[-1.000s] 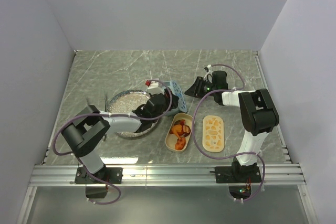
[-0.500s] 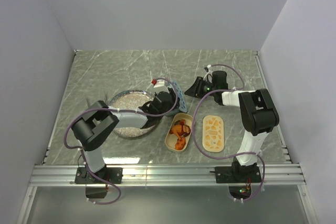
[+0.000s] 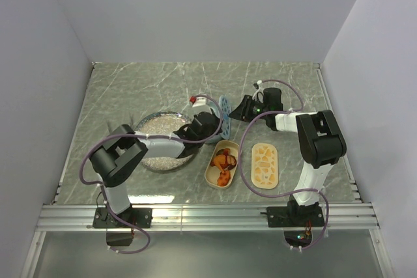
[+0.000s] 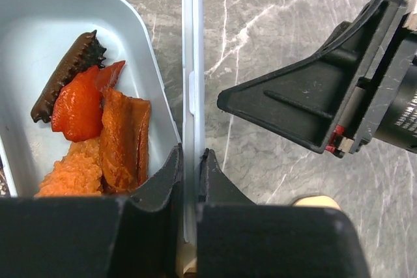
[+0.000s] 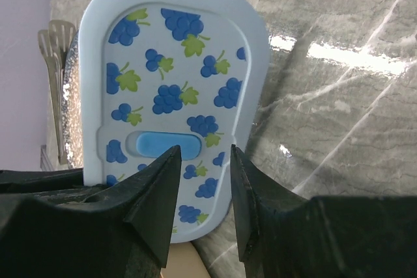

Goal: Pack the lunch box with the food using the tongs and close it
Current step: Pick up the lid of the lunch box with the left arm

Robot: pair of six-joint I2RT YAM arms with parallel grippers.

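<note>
Food (image 4: 98,122) lies packed in the lunch box (image 4: 39,30); left tool (image 4: 191,155) clenched on the upright lid (image 5: 176,83); right tool (image 5: 205,180) spread, holding nothing; closing seems all that is left.

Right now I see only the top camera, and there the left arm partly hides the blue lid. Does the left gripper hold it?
Observer: Yes. The left wrist view shows the left gripper shut on the thin rim of the lid, which stands on edge.
Operator: What is beside the lid?
Observer: A light blue tub with food inside: orange, red and one dark brown piece.
Operator: Does the right gripper touch the lid?
Observer: No. The right gripper is open, and bare table shows between it and the lid.
</note>
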